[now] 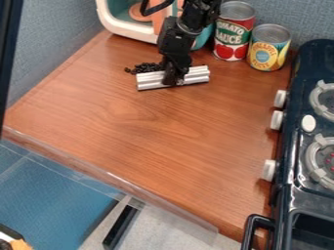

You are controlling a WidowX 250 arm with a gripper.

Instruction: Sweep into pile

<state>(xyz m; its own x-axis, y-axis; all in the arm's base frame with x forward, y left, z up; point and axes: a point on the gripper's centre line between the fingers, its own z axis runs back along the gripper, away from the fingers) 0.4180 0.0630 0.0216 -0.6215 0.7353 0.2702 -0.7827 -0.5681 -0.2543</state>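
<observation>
On the wood-grain countertop [150, 127], black bits [145, 67] lie just behind the ridged silver bar [151, 80]; farther behind it stand a white case [124, 31], red-labelled can [232, 36] and yellow-labelled can [268, 51].

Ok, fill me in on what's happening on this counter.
A black robot gripper holds a ridged silver bar down at the wooden counter. Dark bits lie loosely heaped along its far side, apparently being swept into a pile, with a few strays at one end.
</observation>
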